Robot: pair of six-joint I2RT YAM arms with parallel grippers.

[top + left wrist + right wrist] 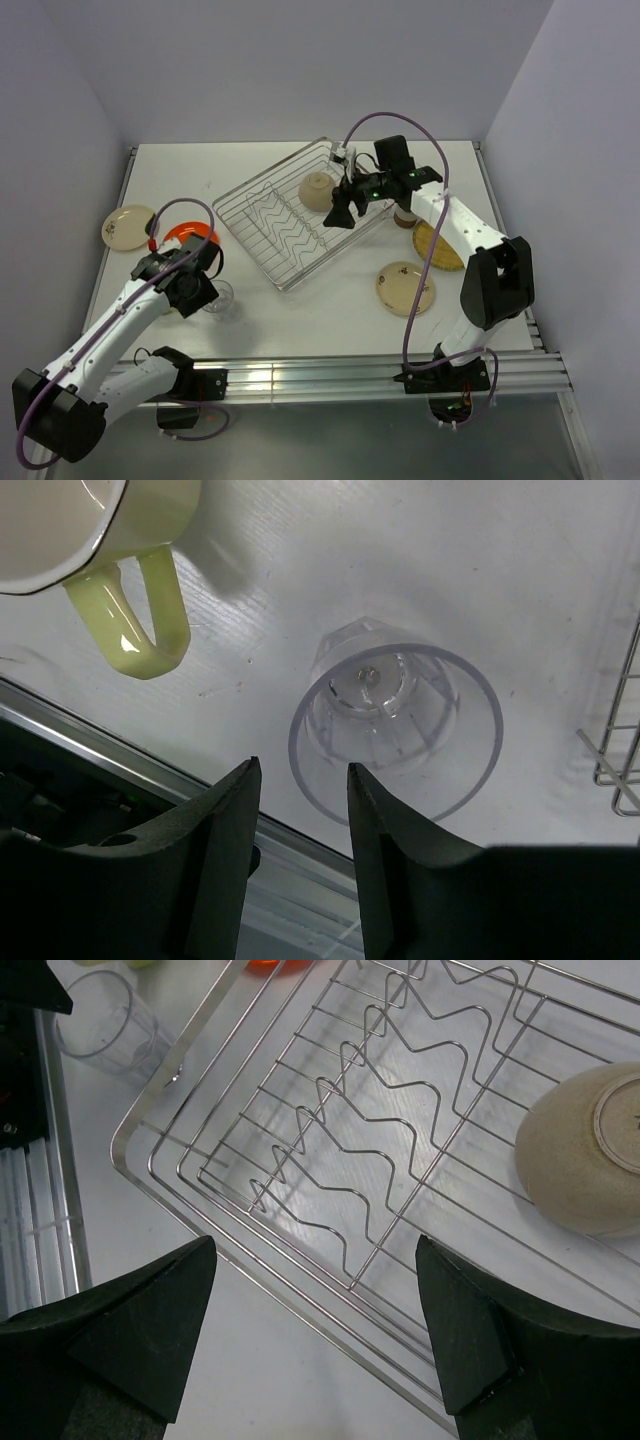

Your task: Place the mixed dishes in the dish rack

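Observation:
The dish rack [290,225] lies at mid-table with an upturned cream bowl [318,187] in its far corner. My right gripper [340,213] hovers open and empty over the rack's edge [190,1195], and the bowl [585,1155] shows at the right of the right wrist view. My left gripper [207,291] is open, its tips [300,775] at the near-left rim of an upright clear glass [395,720], not closed on it. A pale-green mug [90,540] stands beside the glass. An orange plate [192,235] is partly hidden behind the left arm.
A cream plate [128,227] lies at far left. A yellow woven plate [437,248] and a cream speckled plate [405,288] lie right of the rack. A cup [405,216] is mostly hidden under the right arm. The rack corner [620,750] is right of the glass.

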